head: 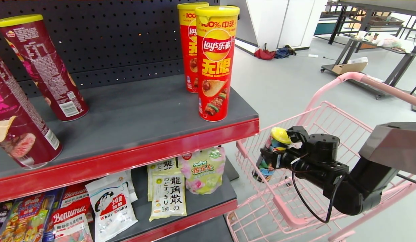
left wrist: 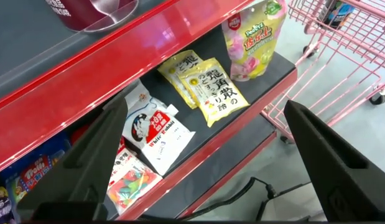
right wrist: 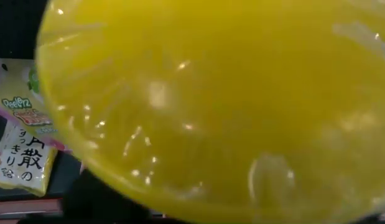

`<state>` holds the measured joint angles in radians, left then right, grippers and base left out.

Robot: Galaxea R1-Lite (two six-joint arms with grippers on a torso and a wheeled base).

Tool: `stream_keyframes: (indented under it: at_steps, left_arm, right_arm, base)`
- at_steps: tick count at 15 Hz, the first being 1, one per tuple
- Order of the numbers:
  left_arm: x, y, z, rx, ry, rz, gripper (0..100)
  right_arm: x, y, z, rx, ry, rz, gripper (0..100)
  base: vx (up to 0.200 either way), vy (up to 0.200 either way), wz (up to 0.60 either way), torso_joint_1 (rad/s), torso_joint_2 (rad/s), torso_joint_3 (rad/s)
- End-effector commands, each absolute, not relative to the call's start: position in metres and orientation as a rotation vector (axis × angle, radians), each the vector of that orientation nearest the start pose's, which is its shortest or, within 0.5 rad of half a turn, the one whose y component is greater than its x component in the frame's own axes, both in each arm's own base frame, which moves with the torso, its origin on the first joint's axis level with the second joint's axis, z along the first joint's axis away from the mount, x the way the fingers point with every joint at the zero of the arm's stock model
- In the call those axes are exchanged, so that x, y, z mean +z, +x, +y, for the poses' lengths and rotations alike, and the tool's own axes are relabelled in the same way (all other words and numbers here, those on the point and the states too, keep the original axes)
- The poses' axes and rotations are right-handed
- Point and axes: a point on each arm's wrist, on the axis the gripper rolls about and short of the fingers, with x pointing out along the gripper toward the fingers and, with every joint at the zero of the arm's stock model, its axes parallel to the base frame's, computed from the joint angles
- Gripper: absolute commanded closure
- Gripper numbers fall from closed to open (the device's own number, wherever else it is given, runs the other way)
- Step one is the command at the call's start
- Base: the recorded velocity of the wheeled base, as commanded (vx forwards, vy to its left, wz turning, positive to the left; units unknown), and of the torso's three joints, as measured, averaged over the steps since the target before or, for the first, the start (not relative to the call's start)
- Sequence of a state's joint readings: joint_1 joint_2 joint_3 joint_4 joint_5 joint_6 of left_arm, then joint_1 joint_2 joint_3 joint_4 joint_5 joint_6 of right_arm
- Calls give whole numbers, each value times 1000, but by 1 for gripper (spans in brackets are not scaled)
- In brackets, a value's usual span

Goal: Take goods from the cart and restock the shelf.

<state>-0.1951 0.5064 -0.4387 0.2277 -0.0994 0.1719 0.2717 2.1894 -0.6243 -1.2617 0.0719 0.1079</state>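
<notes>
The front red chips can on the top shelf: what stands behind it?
A second red can with a yellow lid stands behind the front can, before the pegboard. Its right side is covered.

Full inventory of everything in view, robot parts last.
shelf: 1, grey boards with red edges, left of the cart
red chip cans: 2, red with yellow lids, upright, top board's right end
maroon cans: 2, maroon with yellow lids, top board's left part
pouch: 1, green and pink, lower board, right end
sachets: 2, pale yellow, overlapping, beside the pouch
white bags: apparently 2, white, left of the sachets
snack packs: several, red and multicoloured, lower board's far left
cart: 1, pink wire, beside the shelf
yellow-lidded can: 1, multicoloured body, in the cart
tables: several, dark frames, room behind
right gripper: 1, black, shut on the yellow-lidded can
left gripper: 1, black, open, facing the lower board
</notes>
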Motion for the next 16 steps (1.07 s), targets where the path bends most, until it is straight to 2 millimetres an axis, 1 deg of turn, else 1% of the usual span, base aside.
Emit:
stream_keyframes:
  at_steps: [1, 3, 5, 8, 9, 10, 11, 12, 13, 14, 15, 16]
  left_arm:
    - [180, 16, -5, -317, 184, 274, 0]
    - [180, 16, -5, -319, 183, 275, 0]
    - [180, 15, -5, -319, 183, 274, 0]
    - [182, 15, -5, -327, 182, 258, 0]
    - [182, 14, -5, -328, 181, 256, 0]
    - [182, 14, -5, -328, 181, 253, 0]
    - [182, 13, -5, -329, 181, 250, 0]
    - [182, 13, -5, -329, 181, 248, 0]
    - [183, 12, -5, -332, 180, 241, 0]
    - [183, 11, -5, -338, 179, 237, 0]
    - [183, 10, -5, -342, 178, 231, 0]
    - [183, 8, -5, -340, 178, 221, 0]
  right_arm:
    - [39, 336, 96, 325, 73, 320, 100]
    - [41, 334, 96, 319, 72, 315, 100]
    - [52, 325, 96, 319, 65, 298, 100]
    - [115, 305, 89, 316, 22, 150, 100]
    - [129, 301, 87, 314, 14, 127, 100]
    - [161, 288, 79, 302, -3, 93, 100]
    - [186, 272, 72, 295, -17, 88, 100]
    - [198, 262, 67, 286, -24, 94, 100]
    - [224, 230, 54, 258, -42, 142, 100]
    - [235, 215, 49, 231, -50, 158, 100]
    - [251, 183, 40, 185, -54, 188, 100]
    - [257, 165, 35, 151, -56, 186, 100]
  base:
    - [0, 0, 0, 0, 0, 0]
    - [0, 0, 0, 0, 0, 0]
    - [0, 0, 0, 0, 0, 0]
    - [0, 0, 0, 0, 0, 0]
    - [0, 0, 0, 0, 0, 0]
    - [0, 0, 0, 0, 0, 0]
    - [0, 0, 0, 0, 0, 0]
    - [0, 0, 0, 0, 0, 0]
    - [0, 0, 0, 0, 0, 0]
    - [0, 0, 0, 0, 0, 0]
    - [0, 0, 0, 0, 0, 0]
    - [0, 0, 0, 0, 0, 0]
